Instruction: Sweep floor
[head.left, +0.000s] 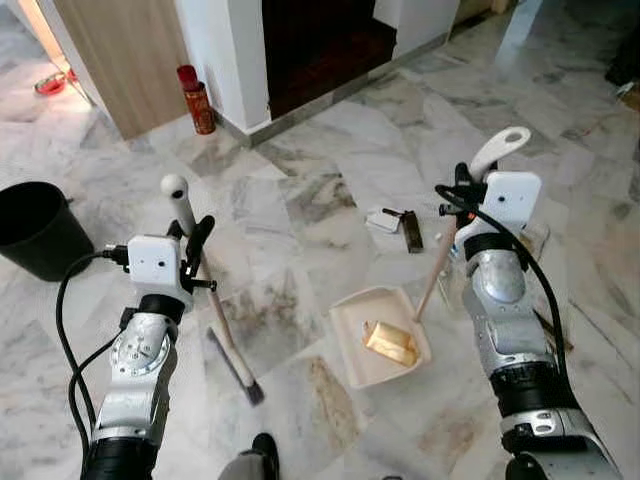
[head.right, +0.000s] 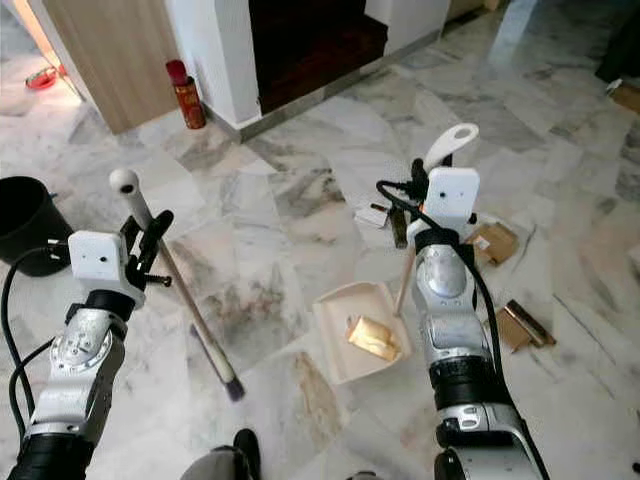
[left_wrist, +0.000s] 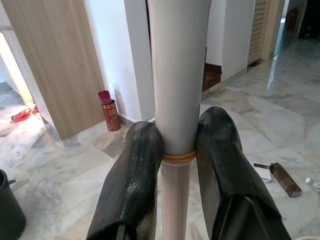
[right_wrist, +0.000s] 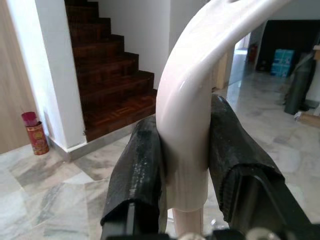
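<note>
My left gripper (head.left: 198, 243) is shut on the white handle of a broom (head.left: 222, 326); its dark brush head (head.left: 238, 370) rests on the marble floor left of the dustpan. In the left wrist view both black fingers (left_wrist: 131, 185) clamp the broom handle (left_wrist: 177, 90). My right gripper (head.left: 462, 190) is shut on the white curved grip of the dustpan handle (head.left: 497, 149). The cream dustpan (head.left: 352, 322) lies on the floor and holds a yellow crumpled wrapper (head.left: 391, 343). In the right wrist view the fingers (right_wrist: 137, 170) squeeze the dustpan grip (right_wrist: 187, 110).
A small dark box and white scrap (head.left: 400, 224) lie on the floor beyond the dustpan. Brown cardboard bits (head.right: 510, 322) sit to the right. A black bucket (head.left: 38, 228) stands at far left. A red can (head.left: 197, 100) leans by a white pillar near the dark wooden stairs (right_wrist: 110, 90).
</note>
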